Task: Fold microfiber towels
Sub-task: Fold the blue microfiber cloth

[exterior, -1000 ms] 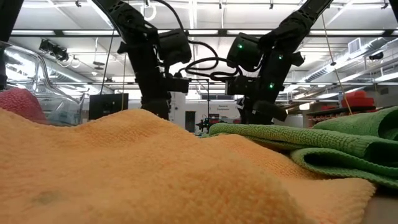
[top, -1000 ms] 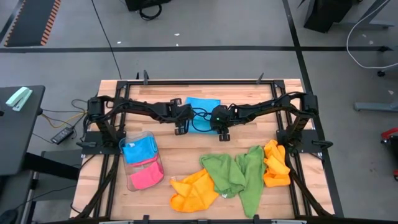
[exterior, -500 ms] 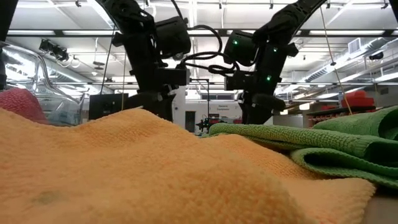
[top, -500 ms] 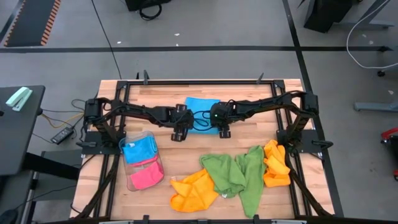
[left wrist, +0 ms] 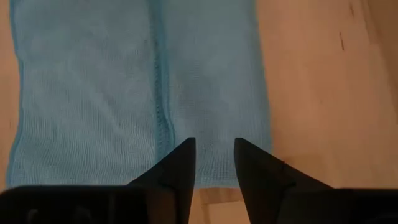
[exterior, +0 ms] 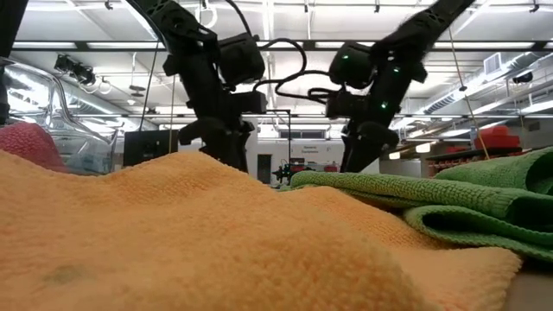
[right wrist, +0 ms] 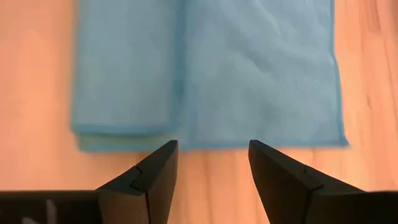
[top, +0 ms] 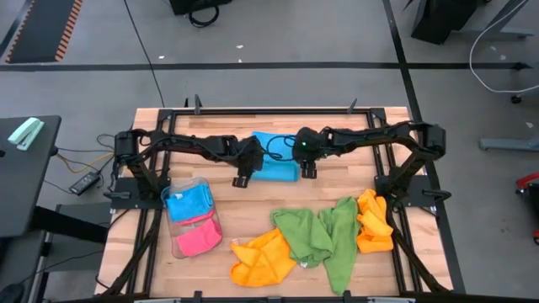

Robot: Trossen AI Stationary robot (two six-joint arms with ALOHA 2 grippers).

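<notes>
Table (top: 227,202): wooden top in a dark metal frame, seen from straight above, with both of your arms reaching in from the left and right sides.
Unfolded pile: green towels (top: 316,236) and orange towels (top: 263,257) lie crumpled together near the front edge; one more orange towel (top: 373,221) sits at the right end of the pile.
Clear tray (top: 195,244): front left of the table, holding a blue folded towel (top: 187,203) and a pink folded towel (top: 199,238).
Sky-blue towel (top: 274,156): flat at the far middle of the table, partly folded, with one layer doubled over the rest in your right wrist view.
Left gripper (top: 242,179): hovers at the towel's near left corner, fingers released and holding nothing.
Right gripper (top: 308,172): hovers just off the towel's near right corner, fingers spread and empty.
Step in hand: likely mid-fold on the sky-blue towel, with neither gripper holding it.
Next move: probably lower each gripper onto a near corner, pinch only the top layers, and carry that edge over evenly.
Writing: no brand, label or text can be read anywhere.
</notes>
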